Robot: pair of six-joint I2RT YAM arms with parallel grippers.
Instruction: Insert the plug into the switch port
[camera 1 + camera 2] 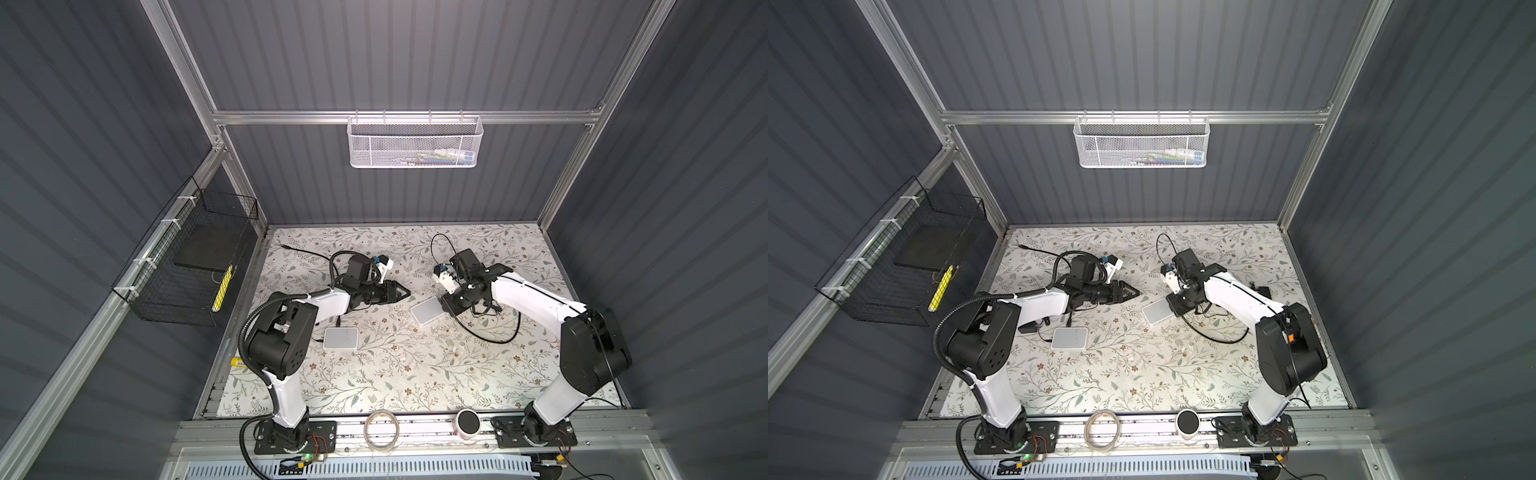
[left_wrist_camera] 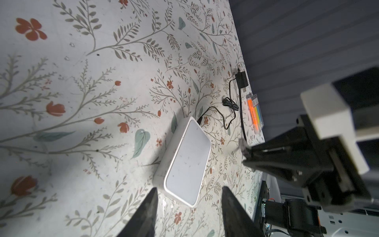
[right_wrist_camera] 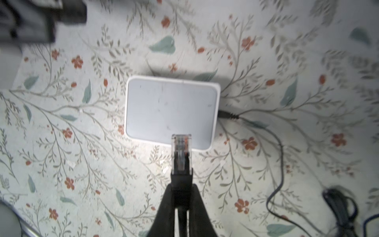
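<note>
A white switch [image 1: 427, 311] [image 1: 1157, 311] lies flat on the floral table, right of the middle. My right gripper [image 3: 181, 184] is shut on the black boot of a clear plug [image 3: 181, 151]. The plug's tip hangs over the near edge of the switch [image 3: 171, 111]. The switch ports are hidden from every view. In both top views the right gripper [image 1: 449, 307] points down beside the switch and hides the plug. My left gripper [image 2: 189, 188] [image 1: 405, 293] is open and empty, hovering a short way left of the same switch [image 2: 186, 162].
A thin black power cable [image 3: 227, 115] enters the switch's side and trails off in loops [image 1: 490, 332]. A second white switch [image 1: 341, 337] lies beside the left arm. A power adapter [image 2: 242, 79] and a sticky-note pack [image 2: 255, 112] sit at the table edge. A tape roll [image 1: 380, 428] rests on the front rail.
</note>
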